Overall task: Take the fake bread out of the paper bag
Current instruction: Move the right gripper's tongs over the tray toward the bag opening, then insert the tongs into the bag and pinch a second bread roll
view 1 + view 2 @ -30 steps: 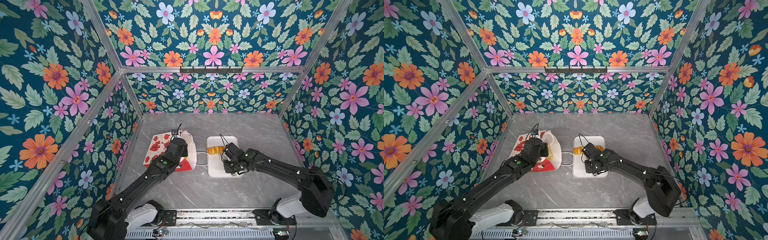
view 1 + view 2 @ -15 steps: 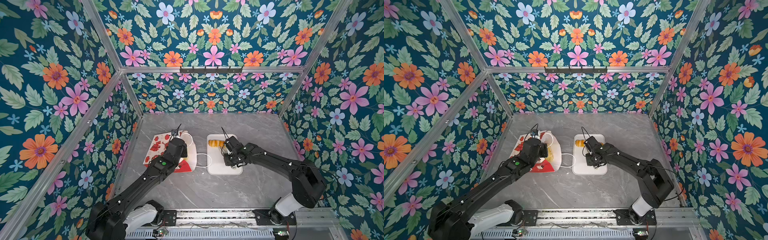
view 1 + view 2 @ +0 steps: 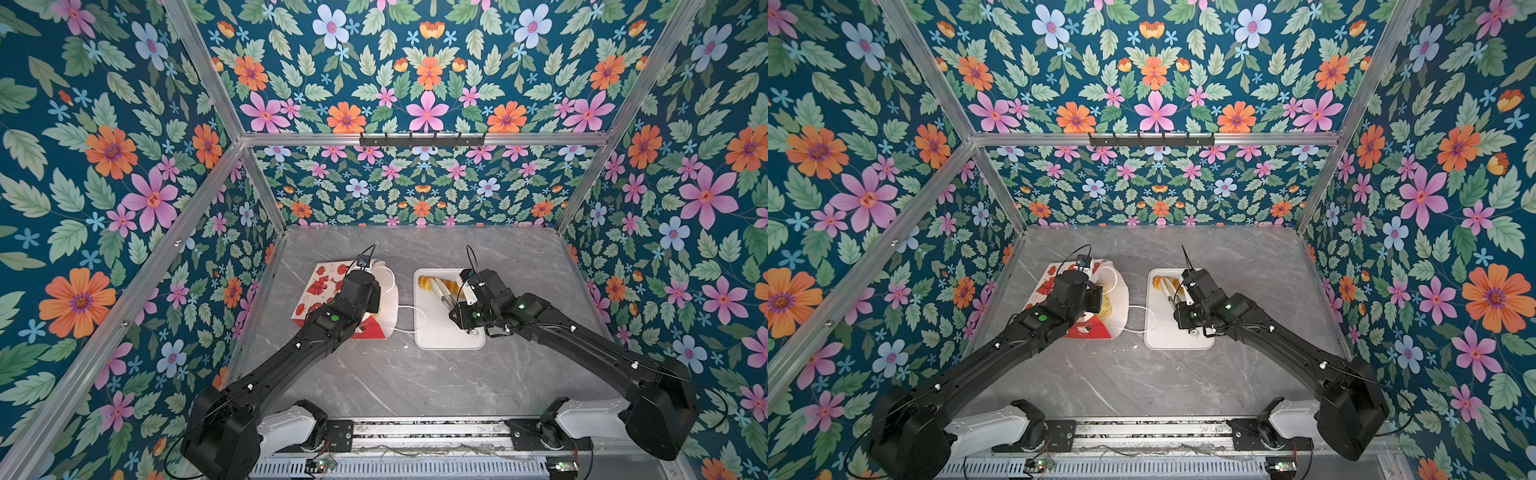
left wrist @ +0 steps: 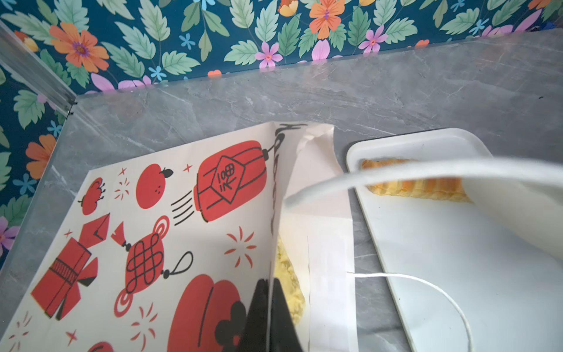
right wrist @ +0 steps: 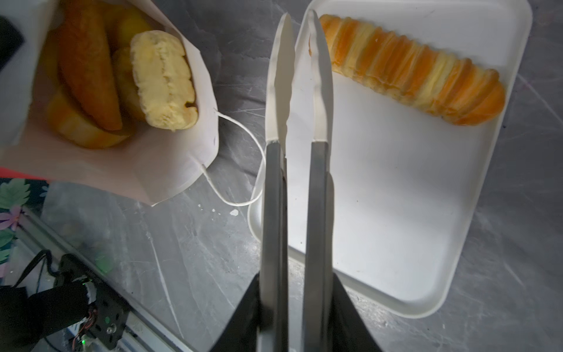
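The left gripper [image 4: 268, 292] is closed, pinching the upper wall of the paper bag [image 4: 158, 231] at its mouth so that the mouth gapes. The right gripper [image 5: 295, 277] clamps the steel arms of a pair of tongs [image 5: 272, 189]. Their white tips stand slightly apart with nothing between them, over the rim of the white tray [image 5: 396, 198] and just beside one end of the long striped loaf [image 5: 408, 70].

That loaf is the one piece of fake bread out of the bag. It is glossy, banded orange and pale yellow, and lies on the tray. The rest is inside the bag: a pale yellow, rough-surfaced piece [image 5: 163, 79] at the mouth, an orange-brown wedge [image 5: 88, 70] beside it, and golden pieces [image 5: 79, 128] beneath.

In both top views the bag lies left of centre, its white side printed with red lanterns and knots. The tray sits just to its right, with the loaf across its upper end. A white cord handle [image 5: 240, 134] loops from the bag onto the tray's rim.

Everything rests on a grey marbled tabletop [image 3: 415, 386]. Around it stand teal floral walls [image 3: 124, 166] on aluminium framing [image 3: 519, 138].
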Tool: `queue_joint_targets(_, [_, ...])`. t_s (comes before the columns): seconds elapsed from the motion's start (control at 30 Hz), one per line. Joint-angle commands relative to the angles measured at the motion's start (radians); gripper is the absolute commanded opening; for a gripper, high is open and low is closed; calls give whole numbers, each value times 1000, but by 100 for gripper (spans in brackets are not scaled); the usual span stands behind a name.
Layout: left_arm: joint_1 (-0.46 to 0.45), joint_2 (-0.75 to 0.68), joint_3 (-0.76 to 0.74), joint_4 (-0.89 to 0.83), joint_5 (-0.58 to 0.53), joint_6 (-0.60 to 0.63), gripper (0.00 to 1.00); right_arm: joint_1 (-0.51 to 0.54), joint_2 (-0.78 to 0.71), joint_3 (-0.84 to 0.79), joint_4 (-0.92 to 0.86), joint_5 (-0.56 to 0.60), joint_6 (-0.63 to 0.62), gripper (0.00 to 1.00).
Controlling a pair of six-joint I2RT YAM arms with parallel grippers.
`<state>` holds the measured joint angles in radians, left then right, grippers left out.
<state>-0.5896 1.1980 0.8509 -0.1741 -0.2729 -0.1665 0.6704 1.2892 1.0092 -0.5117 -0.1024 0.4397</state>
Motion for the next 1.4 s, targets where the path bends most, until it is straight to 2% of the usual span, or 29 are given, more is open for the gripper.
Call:
queue_joint_targets(0.0, [-1,48,37,106,23,129,0,1,-36,-7,42,-28,15,33])
queue_joint_targets(0.13, [-1,122,67,167,81,230,0,11,-43,-28,85,-107,48,33])
queue_joint_targets(0.27, [-1,158,63,209,93,269,0,75,-48,-48,102,-115,66,34])
queue_joint_targets(0.37, [-1,165,52,221,103,266,0,118,-53,-64,122,-143,78,35])
queue_joint_targets(0.5, [-1,144,26,247,130,258,0,120,-8,-92,213,-203,106,39])
queue_joint_targets(0.73, [-1,103,-11,262,118,257,0,121,175,32,276,-198,75,45])
queue_joint_targets(0.93, [-1,91,-19,267,125,251,0,117,289,94,316,-221,106,51])
queue_joint_targets(1.13, [-1,86,-26,269,128,249,0,110,307,84,328,-208,135,52])
queue_joint_targets(1.37, [-1,92,-25,278,143,244,0,88,396,94,378,-289,159,51])
